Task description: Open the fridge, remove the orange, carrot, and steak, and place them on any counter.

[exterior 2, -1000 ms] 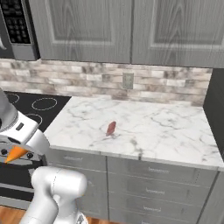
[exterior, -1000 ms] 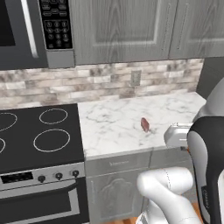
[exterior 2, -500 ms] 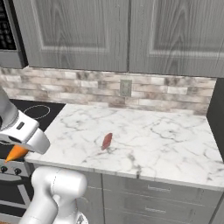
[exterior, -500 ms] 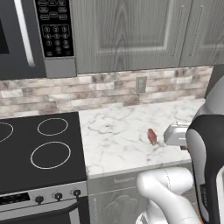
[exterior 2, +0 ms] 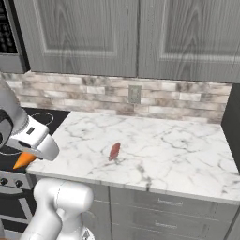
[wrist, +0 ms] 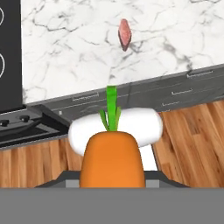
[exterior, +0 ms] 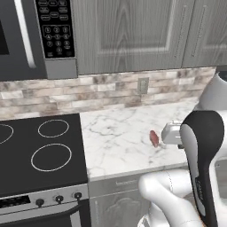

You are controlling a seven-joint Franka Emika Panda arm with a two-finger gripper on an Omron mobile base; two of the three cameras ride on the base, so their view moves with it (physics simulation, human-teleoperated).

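Observation:
My gripper (exterior 2: 27, 157) is shut on the carrot (wrist: 112, 159), held low in front of the counter's edge. In the hand view the carrot's green tip points up toward the counter (wrist: 74, 48). From the right base view the carrot (exterior 2: 22, 161) pokes out orange below the white hand. The steak (exterior: 154, 138) lies flat on the white marble counter (exterior: 119, 133), a little back from its front edge. It also shows as the steak (exterior 2: 114, 151) on the counter (exterior 2: 178, 150), right of the hand, and in the hand view as the steak (wrist: 124, 33).
A black stovetop (exterior: 40, 150) adjoins the counter on the left, under a microwave (exterior: 31, 35). Grey wall cabinets (exterior 2: 136, 33) hang above the brick backsplash. Grey drawers (wrist: 175, 96) sit below the counter over a wood floor (wrist: 192, 140).
Both base views have shifted and the counter looks closer, so the camera has moved. The carrot stays in the gripper and the steak lies where it was on the counter.

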